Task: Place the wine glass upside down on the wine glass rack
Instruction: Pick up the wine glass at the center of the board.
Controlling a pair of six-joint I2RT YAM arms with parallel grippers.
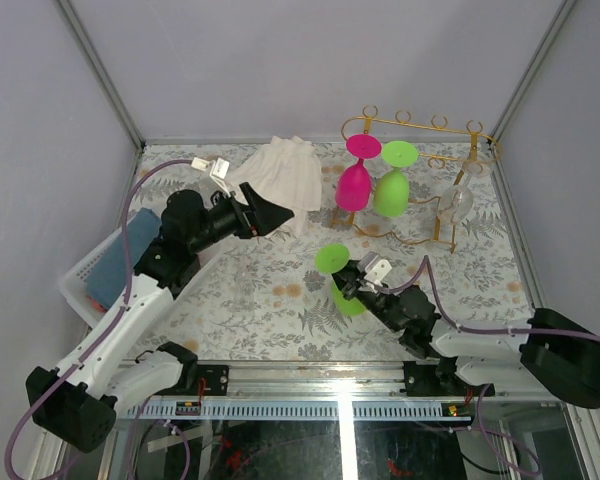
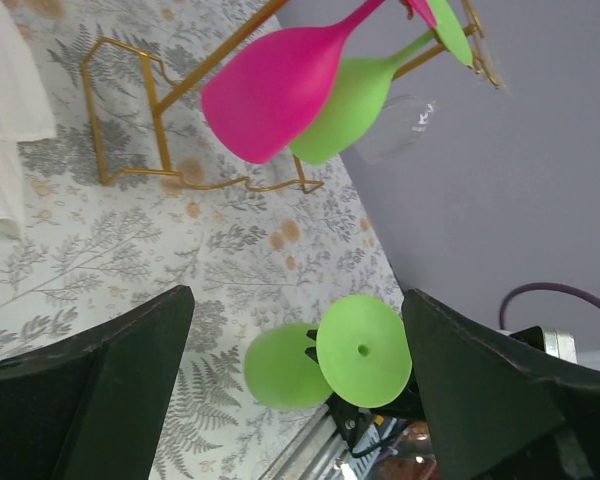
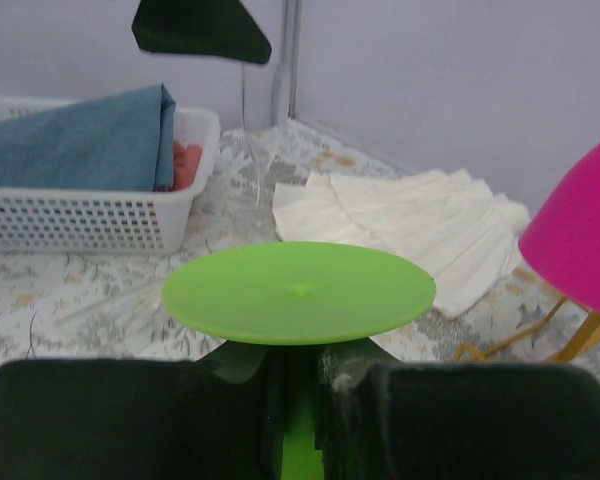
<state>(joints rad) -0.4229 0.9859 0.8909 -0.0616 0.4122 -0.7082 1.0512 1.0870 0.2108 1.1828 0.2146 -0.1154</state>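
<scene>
A green wine glass (image 1: 333,260) is held off the table, tilted, foot up and towards the left, its bowl (image 1: 348,300) lower. My right gripper (image 1: 358,281) is shut on its stem (image 3: 300,445), just under the round foot (image 3: 298,290). The left gripper (image 1: 271,215) hangs open over the table to the left, with nothing between its fingers; its wrist view looks at the held glass (image 2: 363,350) from a distance. The gold wine glass rack (image 1: 421,124) stands at the back right, with a pink glass (image 1: 354,186), a green glass (image 1: 391,192) and a clear glass (image 1: 458,203) hanging upside down on it.
A white cloth (image 1: 283,178) lies at the back centre. At the left edge a white plastic basket (image 1: 90,277) holds blue cloth (image 3: 80,140). The grey enclosure walls close in the table on three sides.
</scene>
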